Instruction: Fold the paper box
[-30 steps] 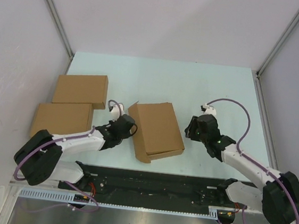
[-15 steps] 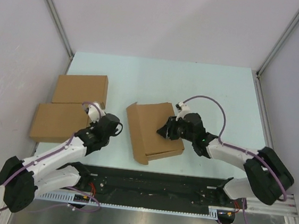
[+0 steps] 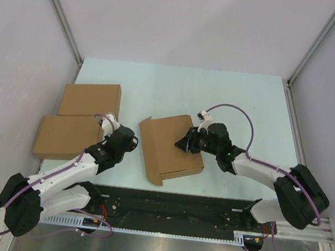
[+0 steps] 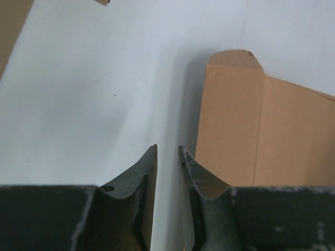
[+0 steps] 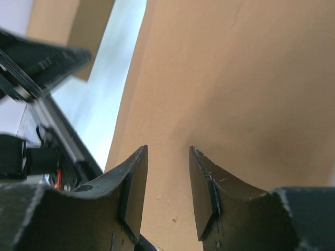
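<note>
right gripper (image 5: 167, 152) now over paper box (image 3: 165, 154), left gripper (image 4: 167, 156) withdrawn

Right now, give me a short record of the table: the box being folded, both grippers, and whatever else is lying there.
paper box: mid-table, lying askew, between the two grippers
left gripper: narrowly open, empty, beside the box's left edge
right gripper: open, empty, over the box's top panel
far flat box: closed, at the table's left edge
near flat box: closed, just nearer than the far one

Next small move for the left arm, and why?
Probably ease the left gripper right to the left edge of the box: its jaws are slightly apart and empty, beside the box without touching, while the right gripper is over its top.
</note>
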Robot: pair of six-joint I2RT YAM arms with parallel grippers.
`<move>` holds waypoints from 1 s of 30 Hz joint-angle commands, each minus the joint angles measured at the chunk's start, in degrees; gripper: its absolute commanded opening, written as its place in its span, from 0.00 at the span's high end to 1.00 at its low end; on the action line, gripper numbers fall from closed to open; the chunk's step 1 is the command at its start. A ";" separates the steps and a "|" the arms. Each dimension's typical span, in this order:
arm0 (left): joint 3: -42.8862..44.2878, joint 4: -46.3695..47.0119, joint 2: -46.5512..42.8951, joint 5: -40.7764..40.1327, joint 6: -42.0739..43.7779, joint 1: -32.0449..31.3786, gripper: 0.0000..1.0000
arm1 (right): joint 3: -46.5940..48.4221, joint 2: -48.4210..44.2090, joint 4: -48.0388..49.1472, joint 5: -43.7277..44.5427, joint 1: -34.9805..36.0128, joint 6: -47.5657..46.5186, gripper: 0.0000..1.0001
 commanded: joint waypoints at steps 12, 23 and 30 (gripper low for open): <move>-7.41 2.79 0.74 2.82 -8.20 0.61 0.72 | 8.37 -4.84 -18.77 11.30 -8.46 -10.58 0.72; -13.22 8.58 4.52 8.09 -13.21 0.61 0.73 | 8.37 4.75 -20.44 12.79 -5.64 -11.20 0.72; -12.61 12.20 7.60 9.24 -12.69 0.61 0.75 | 8.37 0.91 -21.49 15.60 -5.20 -10.59 0.64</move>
